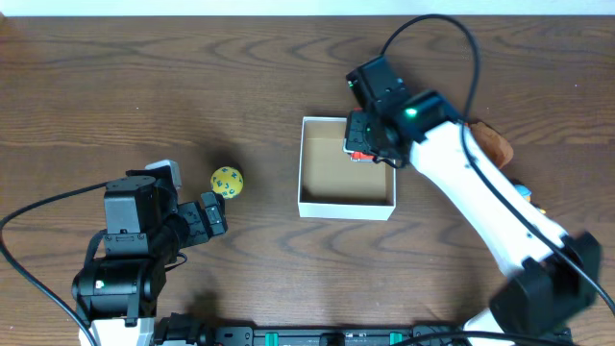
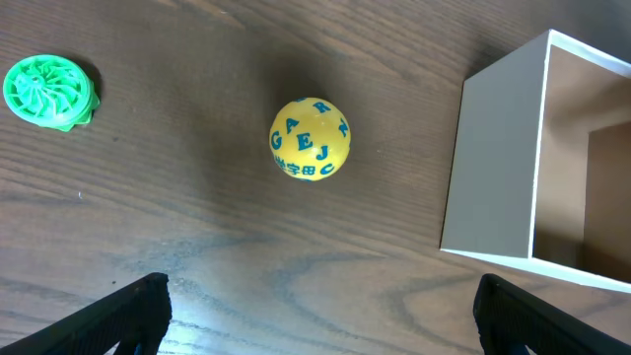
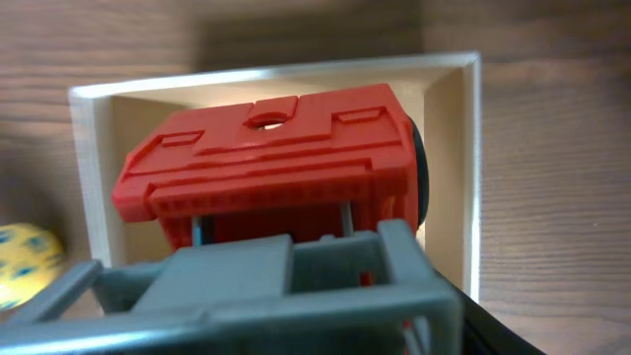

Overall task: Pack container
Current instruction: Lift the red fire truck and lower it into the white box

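From above, the container (image 1: 346, 206) sits mid-worktop (image 1: 192, 77). The right hand (image 1: 363, 144) pinches a red toy (image 1: 357, 154) over its 1 o'clock corner. In the left wrist view, the left hand (image 2: 322, 288) is spread wide, with a yellow ball (image 2: 310, 138) at 12 o'clock. In the right wrist view, the red toy hangs over the box.

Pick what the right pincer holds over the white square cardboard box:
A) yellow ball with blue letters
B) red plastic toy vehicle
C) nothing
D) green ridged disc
B: the right wrist view shows the red plastic toy vehicle clamped in the right pincer over the white square cardboard box, while the yellow ball with blue letters lies on the wooden table.
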You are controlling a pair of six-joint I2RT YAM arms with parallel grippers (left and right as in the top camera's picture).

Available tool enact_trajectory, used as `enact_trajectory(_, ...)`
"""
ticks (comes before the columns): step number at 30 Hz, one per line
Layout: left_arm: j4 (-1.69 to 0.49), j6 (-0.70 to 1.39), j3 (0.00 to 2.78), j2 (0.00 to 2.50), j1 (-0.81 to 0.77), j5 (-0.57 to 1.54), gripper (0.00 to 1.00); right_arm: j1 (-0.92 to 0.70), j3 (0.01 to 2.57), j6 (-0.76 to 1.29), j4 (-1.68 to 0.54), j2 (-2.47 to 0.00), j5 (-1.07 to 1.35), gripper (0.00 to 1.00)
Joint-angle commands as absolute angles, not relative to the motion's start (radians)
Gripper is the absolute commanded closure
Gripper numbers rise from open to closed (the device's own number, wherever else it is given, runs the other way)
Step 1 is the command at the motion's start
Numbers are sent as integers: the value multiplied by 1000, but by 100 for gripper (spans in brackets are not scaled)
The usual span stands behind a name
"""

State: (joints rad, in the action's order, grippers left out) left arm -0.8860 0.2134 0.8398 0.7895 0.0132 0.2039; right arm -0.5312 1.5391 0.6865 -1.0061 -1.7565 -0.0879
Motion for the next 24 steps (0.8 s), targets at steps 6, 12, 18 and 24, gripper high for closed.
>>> enact_trajectory(6,-885,220,857,789,15,209,2,-501,1550,725,-1005,-1916,-107,99)
enact_trajectory(12,-885,220,857,789,15,209,2,-501,1550,725,-1003,-1992,-108,99)
enact_trajectory(18,-886,220,857,789,15,209,2,-500,1550,726,-995,-2045,-108,99)
enact_trajectory(24,-886,220,857,789,15,209,2,-500,1550,725,-984,-2051,-108,78)
